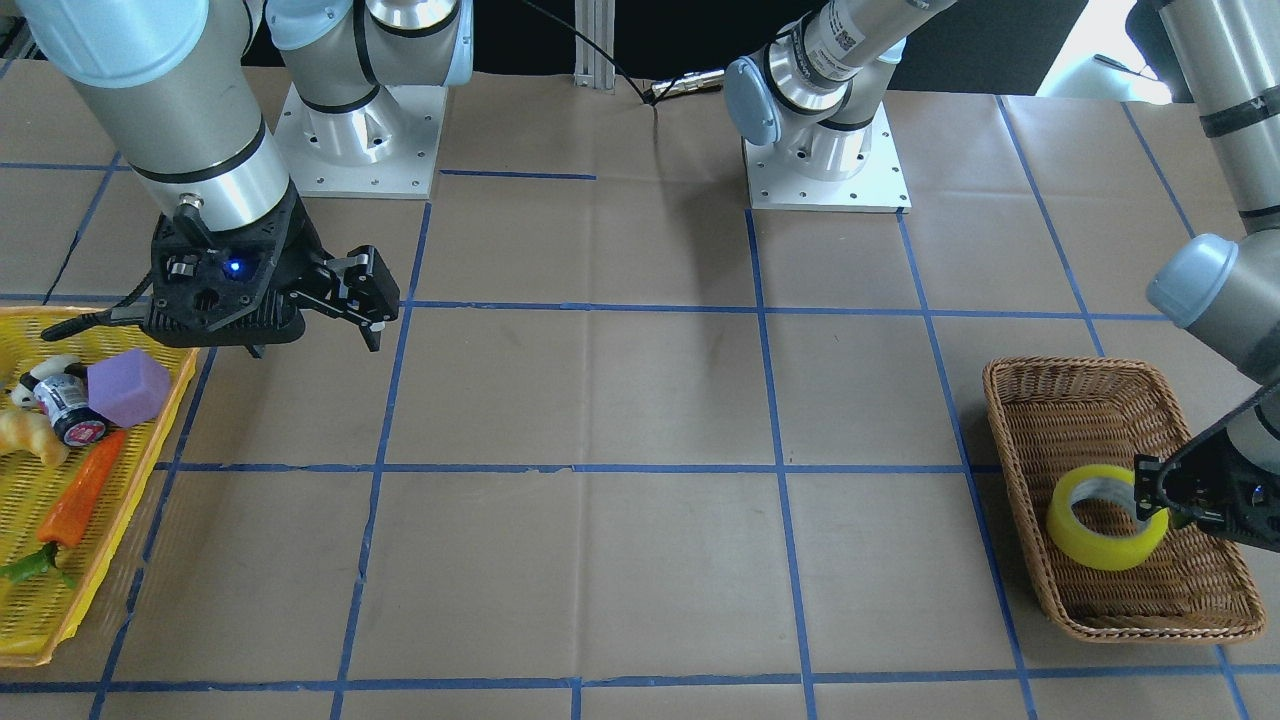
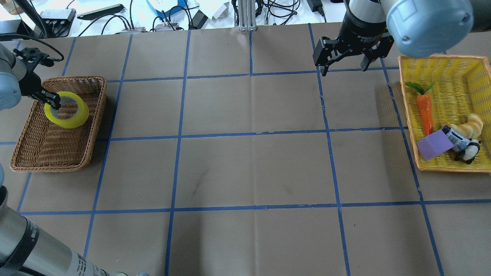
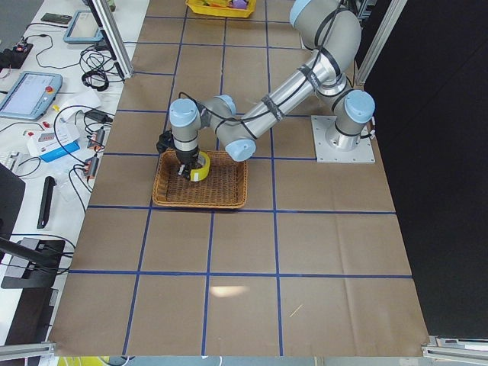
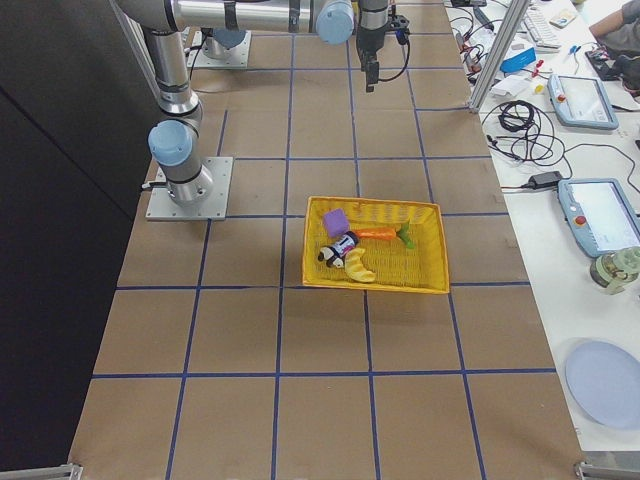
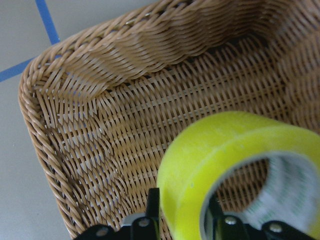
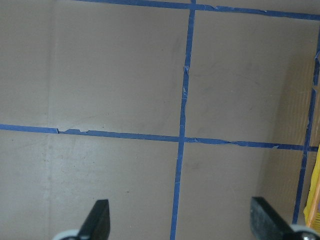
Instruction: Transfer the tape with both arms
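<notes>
while the right end effector (image 2: 344,69) gapes wide, the left end effector (image 2: 53,103) lets go of the tape (image 2: 72,122).

L arm (image 3: 286,95) takes up the mid-far part. Its base sits on a metal plate (image 3: 343,156) at right, the elbow is high at the far end, and the forearm slants down-left to a wicker basket (image 3: 221,194). Wrist points down. L gripper (image 3: 187,172) is in the basket's far-left part, right against the tape (image 3: 200,169); the fingers are too small here to read the grip. Basket lies on a brown-paper table (image 3: 328,252) w/ blue grid lines (image 3: 211,252). At the far edge is a yellow basket (image 3: 200,8) w/ a purple block (image 3: 244,4) in it, well apart from the wicker one. Left of the table is a white desk w/ a tablet (image 3: 29,91), cables and small devices. At right is a black backdrop.
</notes>
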